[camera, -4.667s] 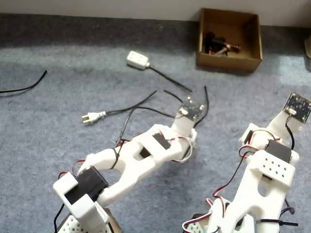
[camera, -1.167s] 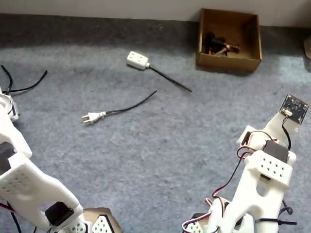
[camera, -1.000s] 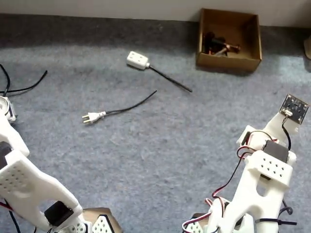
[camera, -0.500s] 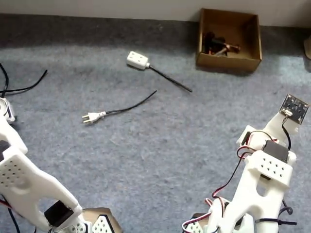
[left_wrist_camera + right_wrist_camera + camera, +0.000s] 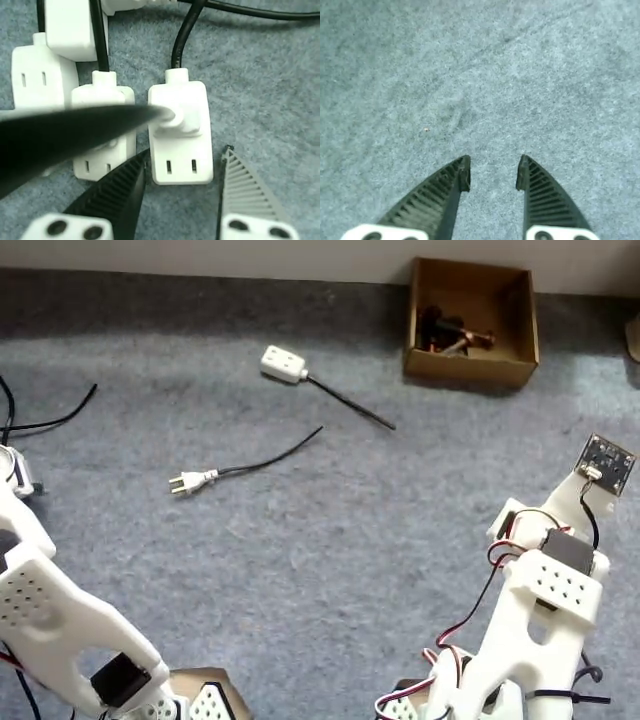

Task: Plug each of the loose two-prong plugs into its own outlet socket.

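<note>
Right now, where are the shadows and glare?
High view: carpet shaded along its far edge, brighter beside the cardboard box. Left wrist view: a dark shape near the camera hides part of the white sockets. Right wrist view: even light, no glare.

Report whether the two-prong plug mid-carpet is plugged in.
Out: the plug lies with bare prongs, apart from the outlet socket.

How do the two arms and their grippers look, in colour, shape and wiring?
The left arm and right arm are white plastic shells with black motor blocks and panels dotted with small holes. Thin red, black and white wires loop along the right arm. The left gripper and right gripper have dark, pointed fingers with ribbed inner edges on white bases.
</note>
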Motion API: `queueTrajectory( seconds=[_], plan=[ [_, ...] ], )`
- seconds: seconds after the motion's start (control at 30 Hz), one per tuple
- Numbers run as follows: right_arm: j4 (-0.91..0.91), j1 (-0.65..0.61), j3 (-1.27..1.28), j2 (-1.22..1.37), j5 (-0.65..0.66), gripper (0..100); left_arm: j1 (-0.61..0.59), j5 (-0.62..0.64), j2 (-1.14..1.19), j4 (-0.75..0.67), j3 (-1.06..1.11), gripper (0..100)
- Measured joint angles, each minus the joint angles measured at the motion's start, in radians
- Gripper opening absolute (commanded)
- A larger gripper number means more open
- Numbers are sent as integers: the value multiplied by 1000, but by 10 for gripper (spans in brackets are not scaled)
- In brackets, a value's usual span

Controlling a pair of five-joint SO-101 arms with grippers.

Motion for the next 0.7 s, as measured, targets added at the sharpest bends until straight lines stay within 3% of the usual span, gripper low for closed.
queueTrajectory(
  seconds=[0.7],
  plan=[
    [0, 0, 0, 0, 0, 153, -44, 0, -149, 311, 2, 215]
  ],
)
